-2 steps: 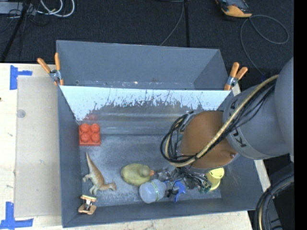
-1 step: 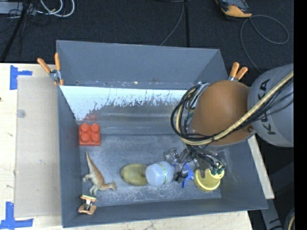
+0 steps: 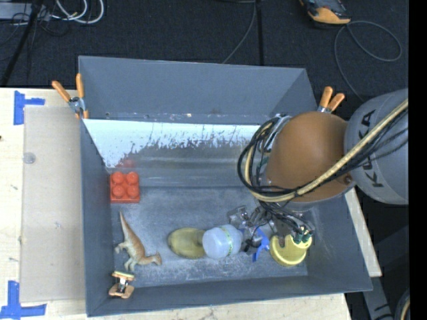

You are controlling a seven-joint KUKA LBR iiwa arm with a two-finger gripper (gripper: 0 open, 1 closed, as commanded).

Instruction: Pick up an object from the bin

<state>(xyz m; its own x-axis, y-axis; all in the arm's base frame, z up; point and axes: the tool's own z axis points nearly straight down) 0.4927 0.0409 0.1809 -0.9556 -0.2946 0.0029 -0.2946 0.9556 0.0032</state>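
- Highest up, and so nearest the lens, is the arm's brown cover (image 3: 307, 155), with black and yellow cables (image 3: 257, 159) looped round its left side.
- Below it the tool (image 3: 270, 231) hangs low over the bin's (image 3: 193, 92) floor, towards the right end of the front wall. The cover and cables crowd it, and I cannot tell whether it is wide or narrow. Nothing can be seen gripped in it.
- Two things lie closest. A yellow disc (image 3: 290, 253) sits just beside the tool on the lower right, and a pale bottle (image 3: 221, 241) lies just beside it on the left.
- A small blue bit (image 3: 257, 252) shows between those two. Whether it is loose or part of the tool I cannot say.
- The bottle's long axis runs roughly along the front wall, left to right, its darker end towards the tool. An olive lump (image 3: 187, 243) touches its far end.
- My guess is the pick turns on a short sideways shift: right and forward for the disc, left for the bottle. Neither sits squarely under the tool.
- Well apart on the left are a tan dinosaur (image 3: 133, 245), a red block (image 3: 125, 186) and a small tan toy (image 3: 121, 285) in the front corner.
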